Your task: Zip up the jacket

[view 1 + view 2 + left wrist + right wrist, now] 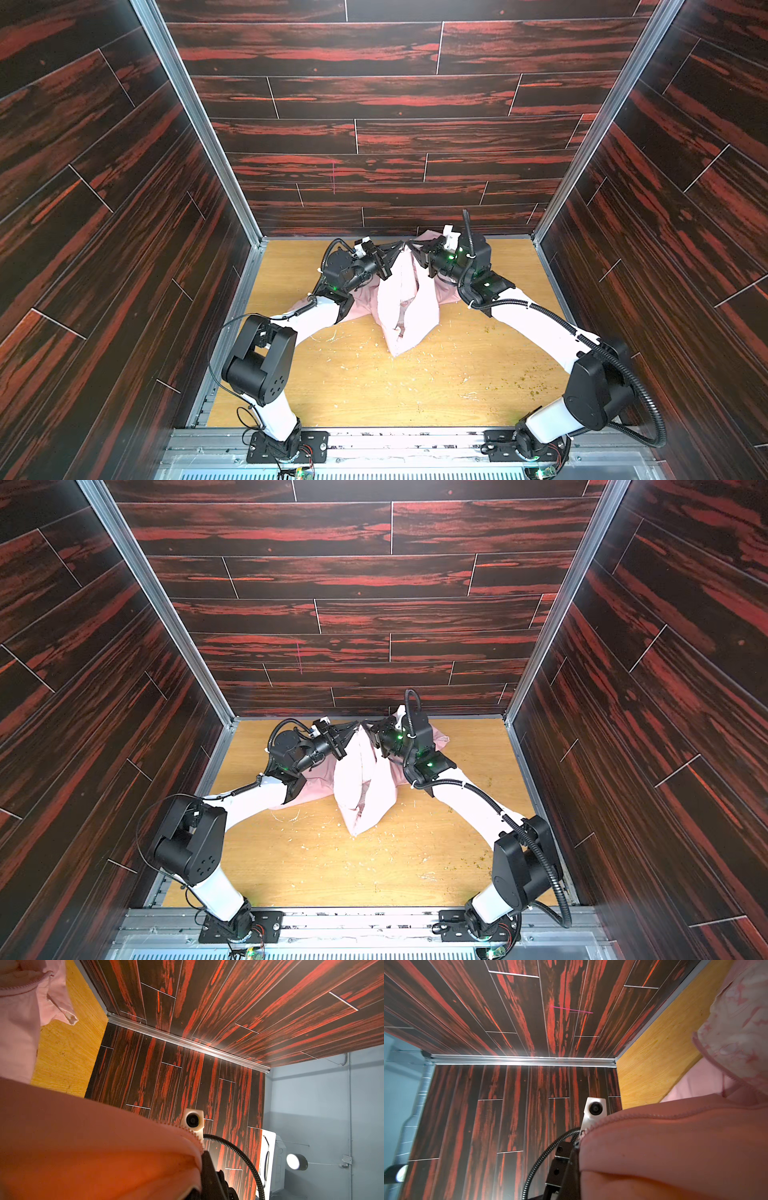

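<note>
The light pink jacket (405, 307) (361, 787) hangs in a tent shape at the far middle of the table, its lower tip resting on the wood. Both grippers meet at its raised top edge. My left gripper (397, 248) (355, 728) is shut on the jacket from the left, and my right gripper (412, 248) (368, 728) is shut on it from the right. Pink fabric (93, 1147) with zipper teeth (196, 1135) fills the left wrist view beside a dark finger (209, 1174). The right wrist view shows the same fabric (675, 1147) and teeth (633, 1115). The zipper slider is hidden.
The wooden table (374, 386) carries scattered crumbs. The dark red back wall (374, 195) stands just behind the grippers, and side walls close in on both sides. Jacket sleeves lie flat under both forearms (361, 303) (446, 295).
</note>
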Robot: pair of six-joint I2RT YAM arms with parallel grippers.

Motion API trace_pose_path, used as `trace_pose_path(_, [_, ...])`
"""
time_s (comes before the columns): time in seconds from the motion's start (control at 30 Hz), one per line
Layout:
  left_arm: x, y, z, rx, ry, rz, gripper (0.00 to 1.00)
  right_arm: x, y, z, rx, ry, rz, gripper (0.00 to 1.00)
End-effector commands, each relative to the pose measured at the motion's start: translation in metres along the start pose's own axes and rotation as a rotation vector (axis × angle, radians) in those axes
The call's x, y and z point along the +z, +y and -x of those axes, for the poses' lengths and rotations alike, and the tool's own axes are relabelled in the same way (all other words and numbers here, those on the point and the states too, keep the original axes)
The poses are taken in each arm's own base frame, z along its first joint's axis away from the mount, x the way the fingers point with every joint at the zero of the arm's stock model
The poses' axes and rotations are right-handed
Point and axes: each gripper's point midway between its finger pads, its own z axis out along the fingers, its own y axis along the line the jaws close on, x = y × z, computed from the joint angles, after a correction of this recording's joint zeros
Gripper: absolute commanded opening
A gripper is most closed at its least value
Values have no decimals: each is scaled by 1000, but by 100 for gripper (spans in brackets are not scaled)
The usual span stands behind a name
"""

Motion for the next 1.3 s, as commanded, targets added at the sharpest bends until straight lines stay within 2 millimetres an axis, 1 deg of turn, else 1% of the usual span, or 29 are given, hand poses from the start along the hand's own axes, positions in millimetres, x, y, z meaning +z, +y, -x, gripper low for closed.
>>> trace_pose_path(0.0, [-5,-50,6,44,-80,-147,0,-6,-29,-74,-17,328,-101,0])
trace_pose_path(0.13, [-9,-62,1,37,-85,-184,0,-9,-33,-65,-86,302,-126,0])
trace_pose_path(0.27, [-12,-83,-3,16,-83,-259,0,-9,-36,-63,-128,295,-137,0])
trace_pose_path(0.37, [-10,-95,-7,9,-75,-299,0,-7,-33,-63,-146,305,-116,0])
trace_pose_path(0.43, [-7,-102,-11,28,-58,-305,0,-6,-24,-63,-159,313,-91,0])
trace_pose_path(0.5, [-3,-100,-15,56,-39,-277,0,-5,-12,-59,-152,317,-44,0])
trace_pose_path(0.63, [3,-89,-23,135,-1,-222,0,-8,6,-47,-80,318,37,0])
trace_pose_path(0.77, [3,-82,-32,249,29,-188,0,-16,22,-47,-74,324,68,0])
trace_pose_path(0.83, [3,-81,-35,278,42,-198,0,-20,24,-47,-70,321,69,0])
trace_pose_path(0.93, [3,-85,-39,293,61,-241,0,-25,26,-45,-75,302,68,7])
trace_pose_path(1.0, [3,-90,-41,294,73,-270,0,-28,28,-44,-76,298,70,10])
trace_pose_path(1.17, [5,-87,-42,285,87,-274,0,-31,28,-37,-66,272,69,20])
trace_pose_path(1.27, [5,-84,-42,273,92,-268,0,-32,27,-32,-59,258,68,24])
